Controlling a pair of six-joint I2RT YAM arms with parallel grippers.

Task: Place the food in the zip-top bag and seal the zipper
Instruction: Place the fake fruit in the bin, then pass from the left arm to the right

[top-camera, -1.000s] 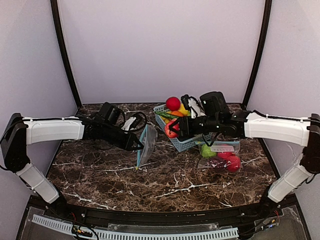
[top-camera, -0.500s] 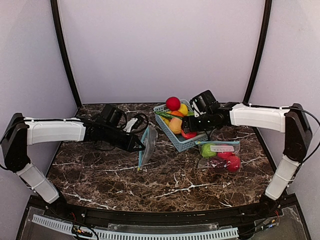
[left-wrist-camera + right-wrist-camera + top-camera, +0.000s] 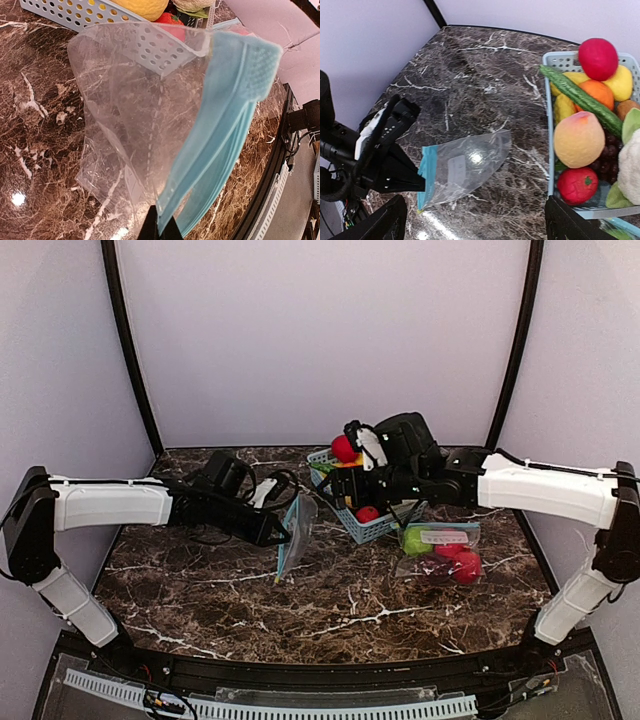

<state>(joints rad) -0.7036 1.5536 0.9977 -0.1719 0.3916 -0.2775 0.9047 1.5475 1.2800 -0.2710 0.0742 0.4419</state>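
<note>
- While my left claw [image 3: 160,231] pinches the blue zipper edge of the zip-top bag [image 3: 145,115], which hangs limp from it, my right claw [image 3: 475,225] hovers with its fingers spread wide and nothing between them.
- I judge the step in hand to be fetching food. The bag looks empty, and the loose pieces all sit in the basket [image 3: 372,532], at about 1 o'clock from the middle of the table [image 3: 200,590] in the top view.
- In my right wrist view the peach [image 3: 578,139] lies at 3 o'clock, a red fruit [image 3: 577,184] touches it at 4 o'clock, and the bag lies at 7 o'clock.
- My next move should be to swing toward 3 o'clock, come down over the peach or the red fruit, close on it, and carry it to the bag's mouth.
- I cannot tell whether the zipper is parted. If it is shut, it must be opened first.
- A cucumber [image 3: 580,97] lies slanted across the pile between 2 and 3 o'clock, just above the peach. The pieces are packed against one another and against the basket wall, so my fingers have little room.
- A second bag [image 3: 440,552] holding green and red pieces lies at 4 o'clock from the basket, beneath my right arm.
</note>
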